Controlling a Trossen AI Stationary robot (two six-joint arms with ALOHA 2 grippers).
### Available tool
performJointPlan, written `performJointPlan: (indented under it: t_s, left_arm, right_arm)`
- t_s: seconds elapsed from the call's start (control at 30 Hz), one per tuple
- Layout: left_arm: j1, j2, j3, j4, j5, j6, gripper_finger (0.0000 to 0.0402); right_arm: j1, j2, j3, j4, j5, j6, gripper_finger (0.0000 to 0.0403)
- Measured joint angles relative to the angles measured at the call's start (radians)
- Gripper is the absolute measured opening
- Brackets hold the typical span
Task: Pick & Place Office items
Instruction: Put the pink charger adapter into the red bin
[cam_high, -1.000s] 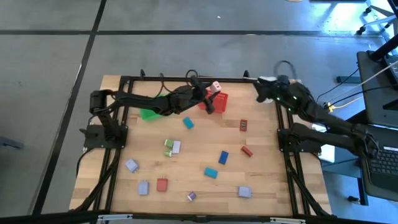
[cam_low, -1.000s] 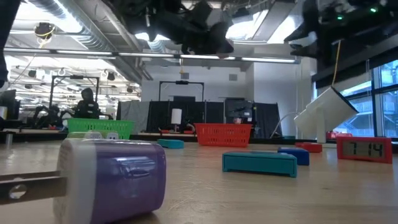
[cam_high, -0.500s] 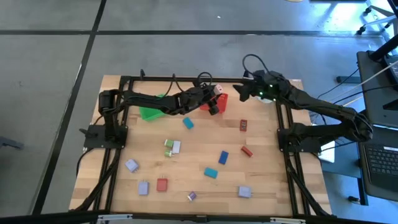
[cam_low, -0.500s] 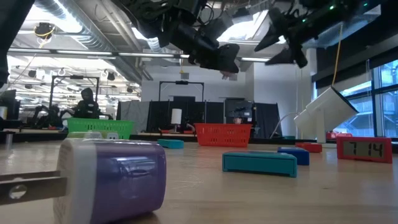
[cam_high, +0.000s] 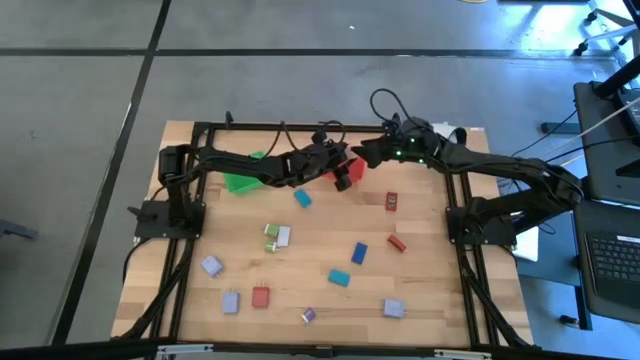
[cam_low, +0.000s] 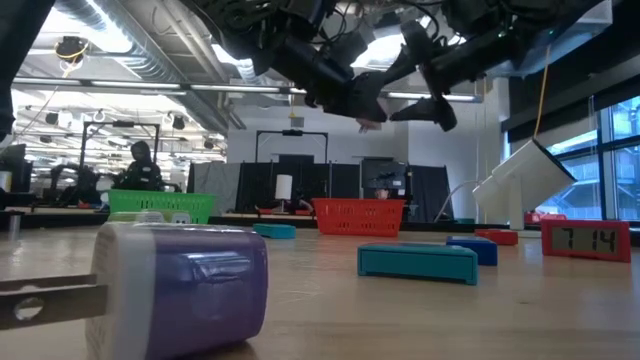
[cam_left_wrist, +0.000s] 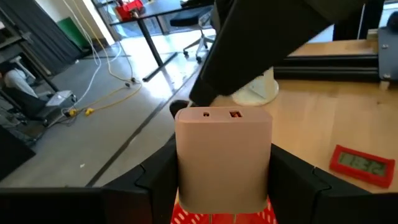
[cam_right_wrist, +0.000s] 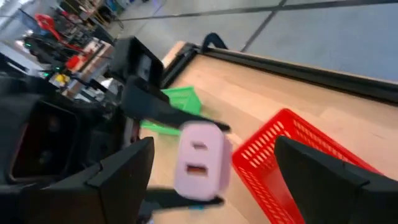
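1. Presently a pale pink charger block (cam_left_wrist: 222, 158) sits between the fingers of the left gripper (cam_high: 343, 172), held above the red mesh basket (cam_right_wrist: 292, 158) at the far middle of the table (cam_high: 440, 285); two ports show on its face.
2. Left arm reaches from its base at the left edge across the green mesh basket (cam_high: 238, 181) toward the centre, wrist raised off the table. Its fingers are clamped on the block's two sides.
3. Right arm stretches from the right side leftward, its right gripper (cam_high: 362, 155) just beside the left one, facing the held block. In the right wrist view the block lies between that gripper's two fingers but apart from both.
4. Right gripper's fingers are spread wide and hold nothing.
5. Other office items lie scattered on the near half of the table: a teal block (cam_high: 339, 277), a blue block (cam_high: 359, 253), a red clock-like piece (cam_high: 392, 201), and a lavender plug (cam_low: 185, 288) nearest the low camera.
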Motion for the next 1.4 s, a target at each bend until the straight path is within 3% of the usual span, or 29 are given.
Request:
performJointPlan:
  t_s: [0.33, 0.53, 0.73, 1.0, 1.4]
  left_arm:
    - [-0.006, 0.0, 0.0, 0.0, 0.049, 0.024, 0.0191]
    - [-0.005, 0.0, 0.0, 0.012, 0.058, 0.024, 0.0191]
    - [-0.005, 0.0, 0.0, 0.013, 0.056, 0.047, 0.0197]
    - [-0.005, 0.0, 0.0, 0.016, 0.049, 0.097, 0.0206]
    - [-0.011, 0.0, -0.001, 0.021, 0.044, 0.054, 0.0223]
  right_arm:
    - [0.028, 0.076, 0.0, 0.047, -0.019, 0.023, 0.0334]
    - [0.03, 0.093, 0.0, 0.045, -0.037, 0.026, 0.0306]
    - [0.03, 0.093, 0.0, 0.047, -0.041, 0.032, 0.0242]
    - [0.03, 0.093, 0.0, 0.049, -0.045, 0.081, 0.0118]
    - [0.004, 0.092, 0.0, 0.034, -0.085, 0.076, 0.0118]
